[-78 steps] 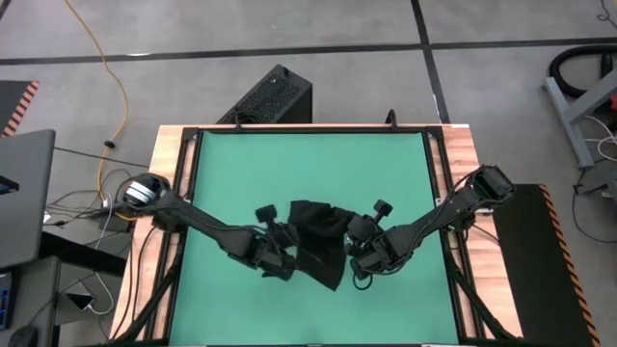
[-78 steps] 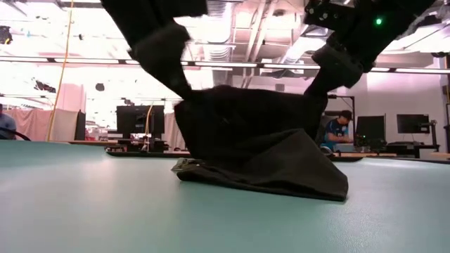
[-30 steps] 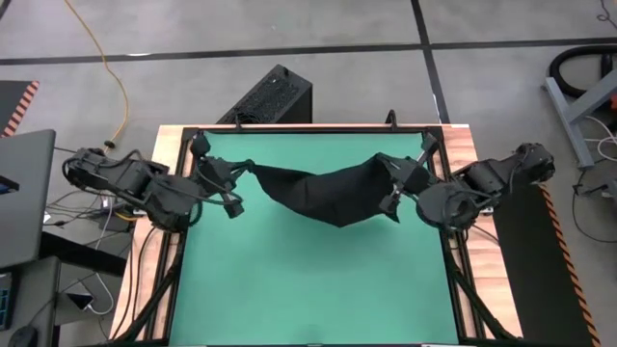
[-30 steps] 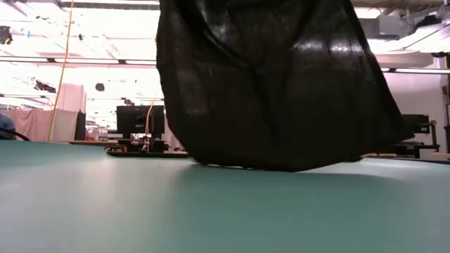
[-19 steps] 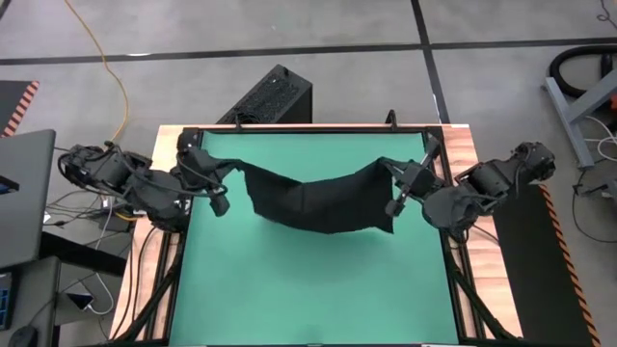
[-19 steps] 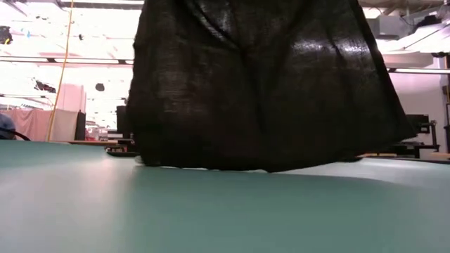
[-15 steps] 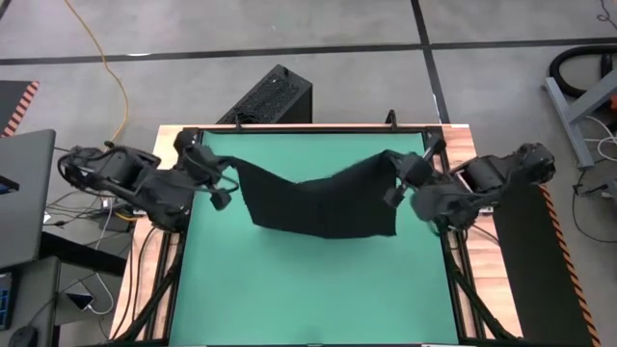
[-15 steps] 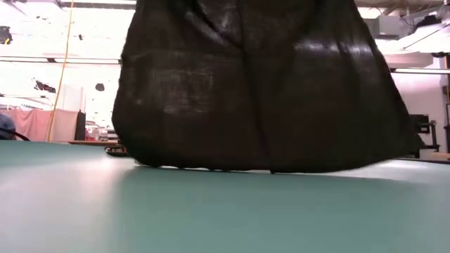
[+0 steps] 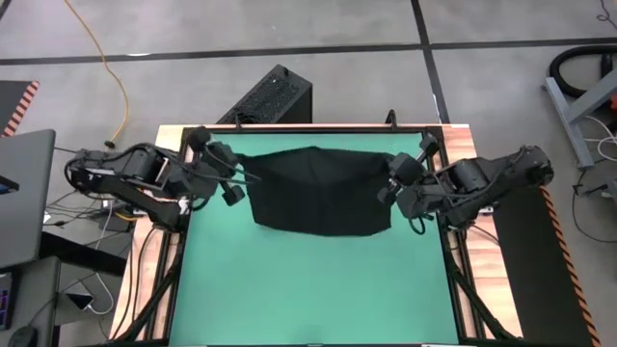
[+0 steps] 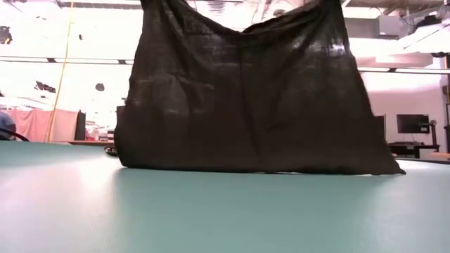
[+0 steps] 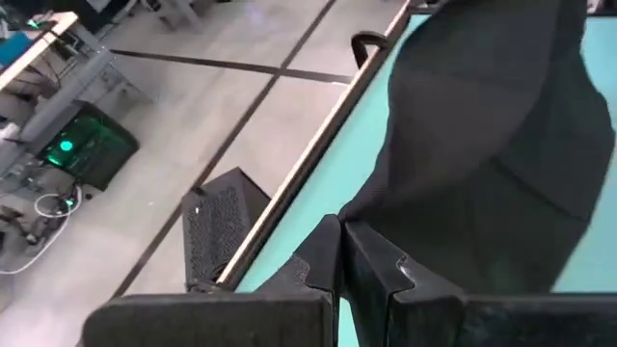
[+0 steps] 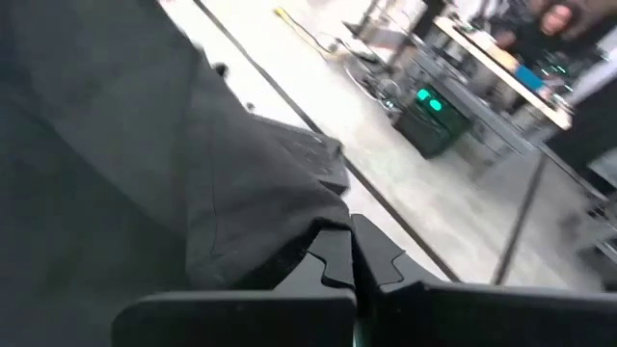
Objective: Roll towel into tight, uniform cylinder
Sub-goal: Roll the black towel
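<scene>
Overhead, the plain black soft cloth towel [image 9: 316,191] is hanging spread betw. both tools over the far half of the green mat tabletop [image 9: 308,289]; the level view is showing what overhead isn't: its bottom edge resting on the mat. Left tool [image 9: 239,176] and right tool [image 9: 388,179] are each pinching a top corner, fingers pressed together. Near half is lying open; tools are sitting close to the side rails.

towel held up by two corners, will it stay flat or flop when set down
Likely floppy: the towel sags in the middle between the left gripper and right gripper. Probably light, since pinched corners alone carry it. Its bottom edge bends onto the mat, so it should crumple.
</scene>
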You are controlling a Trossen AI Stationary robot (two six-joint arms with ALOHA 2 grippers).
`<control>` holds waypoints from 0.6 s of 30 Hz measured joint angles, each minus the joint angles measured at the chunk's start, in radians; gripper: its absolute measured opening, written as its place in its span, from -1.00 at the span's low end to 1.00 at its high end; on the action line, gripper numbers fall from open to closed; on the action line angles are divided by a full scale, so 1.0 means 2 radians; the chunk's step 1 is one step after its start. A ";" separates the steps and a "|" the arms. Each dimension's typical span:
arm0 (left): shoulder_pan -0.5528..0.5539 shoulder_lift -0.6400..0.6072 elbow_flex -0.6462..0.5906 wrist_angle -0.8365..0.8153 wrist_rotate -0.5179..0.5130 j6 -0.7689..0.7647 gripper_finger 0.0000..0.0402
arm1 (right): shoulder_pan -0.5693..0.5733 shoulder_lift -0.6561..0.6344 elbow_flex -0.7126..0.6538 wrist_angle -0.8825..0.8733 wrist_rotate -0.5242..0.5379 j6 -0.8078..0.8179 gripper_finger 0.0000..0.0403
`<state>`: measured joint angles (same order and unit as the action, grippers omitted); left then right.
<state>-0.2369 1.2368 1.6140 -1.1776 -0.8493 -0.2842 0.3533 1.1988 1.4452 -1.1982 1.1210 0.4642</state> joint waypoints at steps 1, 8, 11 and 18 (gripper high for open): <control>-0.006 0.003 0.000 0.001 0.001 -0.002 -1.00 | 0.006 0.000 0.002 0.012 0.000 -0.008 -0.99; -0.072 0.012 0.000 0.033 0.011 -0.026 -1.00 | 0.064 0.000 0.017 0.075 0.001 -0.038 -0.99; -0.101 0.013 0.014 0.036 0.011 -0.041 -1.00 | 0.089 0.000 0.022 0.112 0.002 -0.063 -0.99; -0.144 0.036 0.093 0.028 -0.012 -0.031 -1.00 | 0.127 0.000 0.030 0.192 0.007 -0.142 -0.99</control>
<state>-0.5242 1.3092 1.7997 -1.1215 -0.8724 -0.3470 0.6075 1.1984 1.5055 -0.8138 1.1340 0.1810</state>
